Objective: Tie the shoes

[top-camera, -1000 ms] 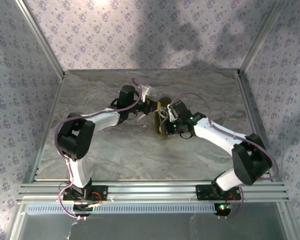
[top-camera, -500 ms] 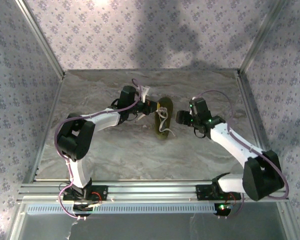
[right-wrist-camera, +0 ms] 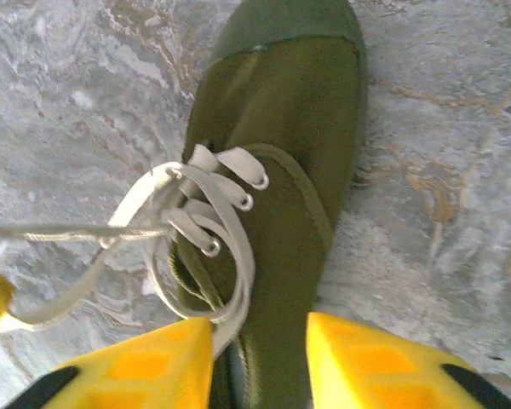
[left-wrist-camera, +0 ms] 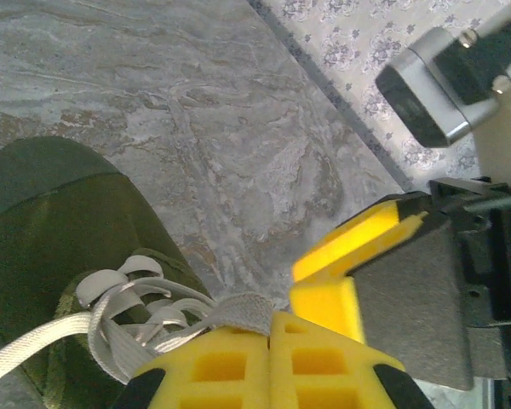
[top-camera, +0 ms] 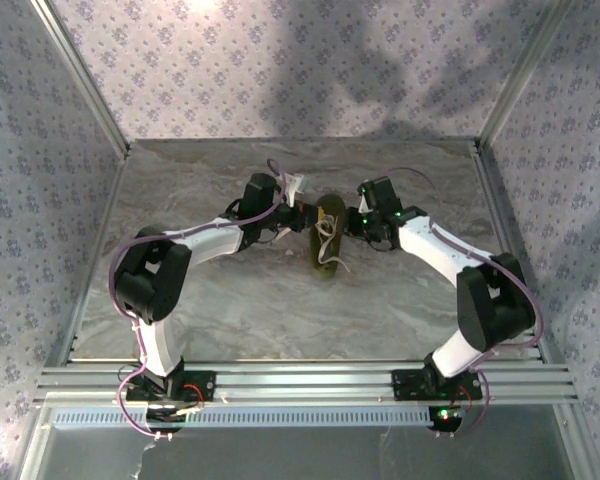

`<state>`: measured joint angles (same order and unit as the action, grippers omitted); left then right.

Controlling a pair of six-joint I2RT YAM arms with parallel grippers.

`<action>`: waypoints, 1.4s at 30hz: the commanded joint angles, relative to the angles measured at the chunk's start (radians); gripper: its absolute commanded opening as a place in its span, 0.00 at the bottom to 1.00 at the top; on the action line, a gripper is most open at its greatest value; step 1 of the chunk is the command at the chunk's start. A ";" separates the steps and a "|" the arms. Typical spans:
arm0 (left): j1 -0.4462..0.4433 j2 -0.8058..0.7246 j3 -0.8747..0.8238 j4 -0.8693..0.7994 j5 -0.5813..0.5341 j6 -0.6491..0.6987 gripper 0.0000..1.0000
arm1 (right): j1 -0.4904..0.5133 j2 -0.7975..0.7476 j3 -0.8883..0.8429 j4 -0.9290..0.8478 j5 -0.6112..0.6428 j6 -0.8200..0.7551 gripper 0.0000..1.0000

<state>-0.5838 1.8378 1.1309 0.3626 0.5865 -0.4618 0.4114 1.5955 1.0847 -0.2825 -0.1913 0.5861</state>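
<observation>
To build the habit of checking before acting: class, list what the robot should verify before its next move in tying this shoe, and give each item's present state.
1. Left pincer shut on a lace: ok.
2. That lace drawn straight out from the shoe: ok.
3. Right pincer open, fingers above the shoe: ok.
4. Shoe sole-down on the table: ok.
5. Bow tied: not ok, lacing is loose.
6. Free lace end reachable: cannot tell; the loop runs beneath a finger.
</observation>
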 commanded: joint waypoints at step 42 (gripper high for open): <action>0.023 0.011 0.026 0.058 0.008 -0.195 0.00 | 0.085 0.204 0.235 -0.187 0.102 0.114 0.24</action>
<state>-0.5674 1.8385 1.1309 0.3931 0.5865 -0.6487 0.4919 1.7863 1.2884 -0.4408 -0.0929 0.6922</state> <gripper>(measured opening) 0.042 0.239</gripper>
